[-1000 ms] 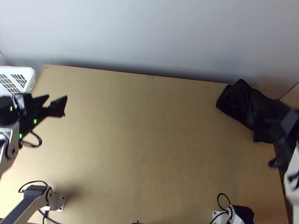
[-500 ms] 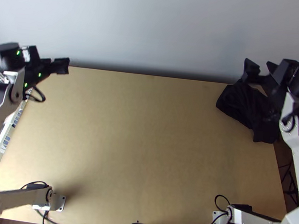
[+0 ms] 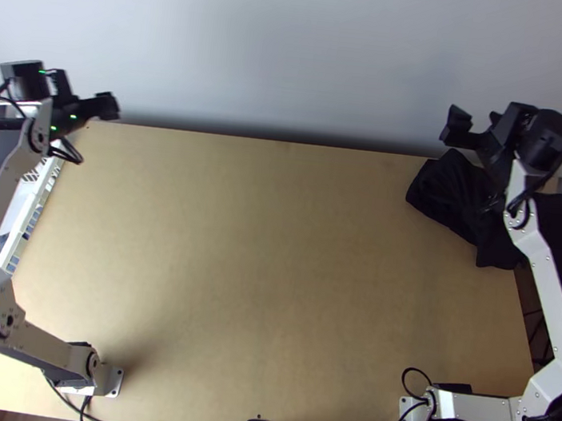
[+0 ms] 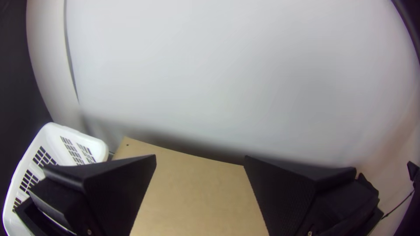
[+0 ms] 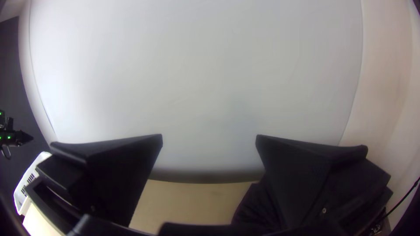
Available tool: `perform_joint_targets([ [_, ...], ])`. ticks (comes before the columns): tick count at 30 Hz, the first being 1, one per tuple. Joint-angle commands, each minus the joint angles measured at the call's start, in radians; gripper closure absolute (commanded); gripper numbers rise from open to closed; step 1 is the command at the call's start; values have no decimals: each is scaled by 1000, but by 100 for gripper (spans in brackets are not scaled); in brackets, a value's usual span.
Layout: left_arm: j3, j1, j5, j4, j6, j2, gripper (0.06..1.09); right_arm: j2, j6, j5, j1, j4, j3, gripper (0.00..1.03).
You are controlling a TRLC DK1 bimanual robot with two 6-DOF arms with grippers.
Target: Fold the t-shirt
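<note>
While left pincer (image 3: 90, 94) gapes wide | right pincer (image 3: 475, 118) stands wide near black t-shirt (image 3: 450, 194)

Smooth matt wooden table (image 3: 266, 273)

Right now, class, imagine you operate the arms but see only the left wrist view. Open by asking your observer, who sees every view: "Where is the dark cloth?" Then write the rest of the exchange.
Observer: The dark cloth is at the far right corner of the table.
Operator: How does it lie?
Observer: Bunched, not spread out.
Operator: Does the right gripper hold it?
Observer: No, its jaws are wide apart.
</note>
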Motion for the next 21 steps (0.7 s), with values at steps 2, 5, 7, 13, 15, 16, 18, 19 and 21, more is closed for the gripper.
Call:
perform_joint_targets([
  [2,53,214,-8,3,33,131,11,34,-3,48,54,-7,-14,4],
  [5,91,309,-5,1,67,192,11,47,-10,59,78,-15,-17,4],
  [7,123,370,-3,1,73,238,11,53,-15,63,89,-24,-25,4],
  [13,185,477,-5,5,116,384,11,50,-23,75,116,-43,-96,4],
  [15,228,517,-5,5,119,445,11,36,-26,75,118,-41,-136,4],
  [16,255,540,-5,3,119,480,11,28,-26,77,116,-41,-156,4],
  [18,314,585,-5,-12,119,545,11,16,-38,77,118,-41,-191,4],
  [19,341,605,-5,-17,117,575,11,8,-43,78,118,-41,-206,4],
  [21,384,645,-5,-25,117,624,11,-9,-52,78,123,-41,-238,4],
])
